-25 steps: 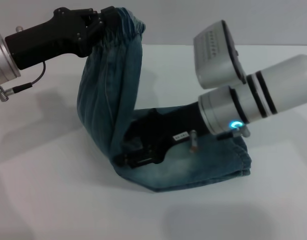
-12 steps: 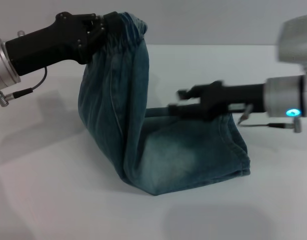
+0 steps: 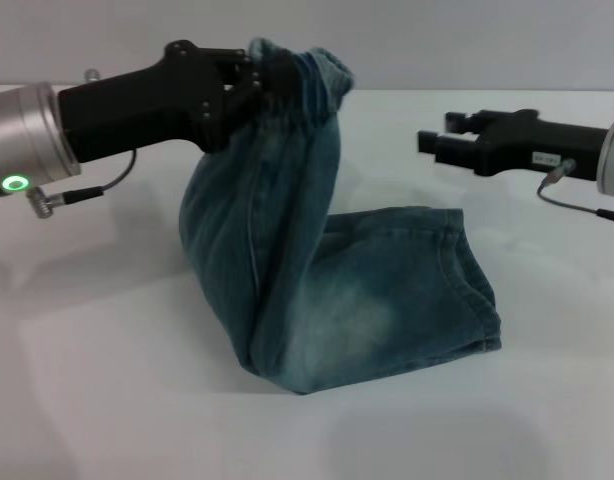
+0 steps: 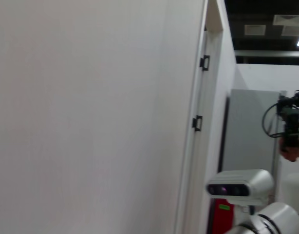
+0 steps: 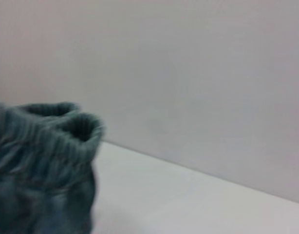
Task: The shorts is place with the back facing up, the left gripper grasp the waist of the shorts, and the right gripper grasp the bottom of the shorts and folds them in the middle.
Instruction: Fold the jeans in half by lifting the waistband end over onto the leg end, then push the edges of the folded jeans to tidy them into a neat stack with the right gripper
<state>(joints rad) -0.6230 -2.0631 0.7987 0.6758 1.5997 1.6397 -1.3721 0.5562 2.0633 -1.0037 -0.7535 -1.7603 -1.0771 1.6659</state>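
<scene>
The blue-green denim shorts [image 3: 357, 300] lie partly folded on the white table, with the lower half flat. The bottom hems [image 3: 477, 290] rest at the right. The ruffled waist [image 3: 312, 65] is lifted high above the table, and my left gripper [image 3: 262, 82] is shut on it from the left. The cloth hangs from there in a curve down to the fold at the front left. My right gripper [image 3: 437, 138] hovers to the upper right, clear of the shorts, open and empty. The right wrist view shows the raised waist [image 5: 57, 134] close by.
The white table [image 3: 137, 400] extends all round the shorts, and a pale wall stands behind it. The left wrist view shows mostly a wall [image 4: 91, 117] and a door frame [image 4: 203, 97].
My right gripper left the lower half of the shorts and drew back up and to the right. My left gripper carried the waist to the right.
</scene>
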